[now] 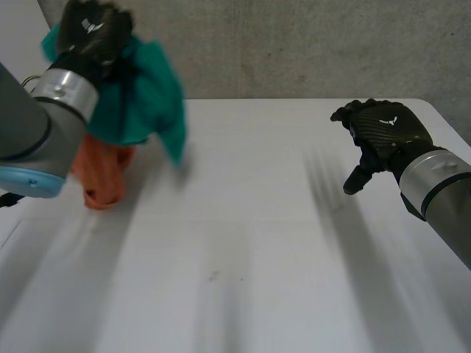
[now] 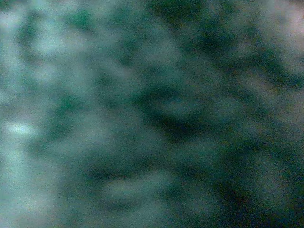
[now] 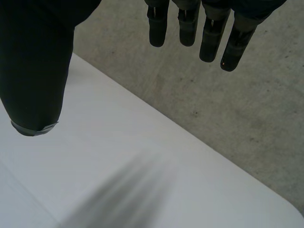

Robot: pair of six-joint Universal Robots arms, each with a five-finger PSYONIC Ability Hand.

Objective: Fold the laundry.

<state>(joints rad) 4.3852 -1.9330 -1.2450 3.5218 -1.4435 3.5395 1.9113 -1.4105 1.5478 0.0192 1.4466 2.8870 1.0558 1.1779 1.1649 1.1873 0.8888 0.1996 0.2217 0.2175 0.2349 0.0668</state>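
Note:
A teal cloth (image 1: 147, 95) hangs bunched from my left hand (image 1: 92, 29), which is lifted high over the table's far left corner with its fingers curled into the fabric. In the left wrist view the teal cloth (image 2: 152, 114) lies right against the palm. Under it, an orange cloth (image 1: 103, 173) sits crumpled on the white table (image 1: 243, 243), partly hidden by my left arm. My right hand (image 1: 383, 132) hovers over the far right of the table, open and empty. In the right wrist view its fingers (image 3: 190, 23) are straight and apart from the thumb.
The table's far edge and rounded right corner (image 3: 266, 199) border a grey concrete surface (image 1: 294, 44). The white tabletop stretches bare from the middle to the near edge.

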